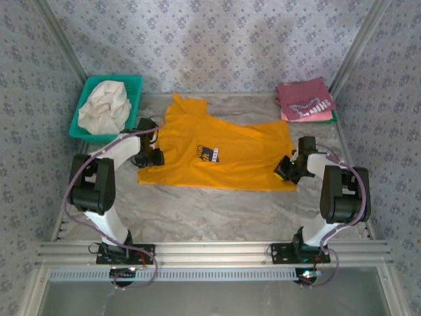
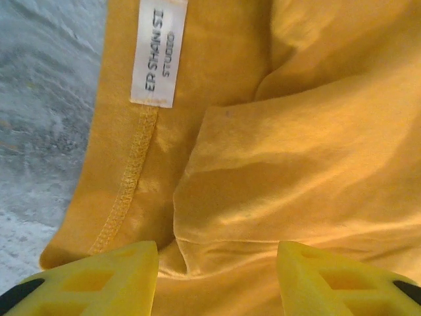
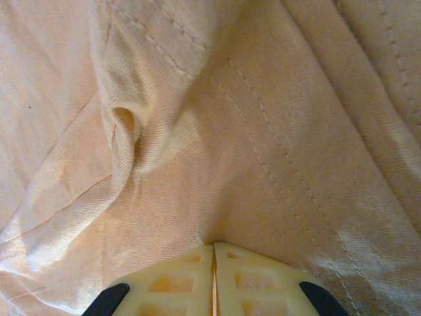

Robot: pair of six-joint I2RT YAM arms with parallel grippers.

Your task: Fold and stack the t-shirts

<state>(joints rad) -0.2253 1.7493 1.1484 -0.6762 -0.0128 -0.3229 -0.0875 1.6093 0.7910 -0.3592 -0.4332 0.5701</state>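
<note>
Nearest: left hand (image 2: 217,273), fingers apart with nothing between them, set low over a fold of the mustard-yellow t-shirt (image 2: 296,164), just beside its neck label (image 2: 158,52). The right hand (image 3: 214,280) is closed on the same shirt's cloth. It holds only a thin nip at the very tips, with creases radiating from it.

Risks, as judged:
- The right nip is shallow, so a pull or lift could let the cloth slide out.
- The left hand straddles doubled cloth. Closing here may catch one layer only, or a bunch, and the fold would skew.
- An uneven lift would drag the shirt across the desk (image 1: 210,210).

Pose, from the top view: both arms have elbows raised and forearms angled down and inward, one hand at each end of the shirt.

The shirt lies folded lengthwise, print up. A maroon t-shirt (image 1: 304,99) lies folded on a pink t-shirt (image 1: 316,117) beyond its right end. A green basket (image 1: 135,85) of pale cloth (image 1: 104,108) sits beyond its left end.
</note>
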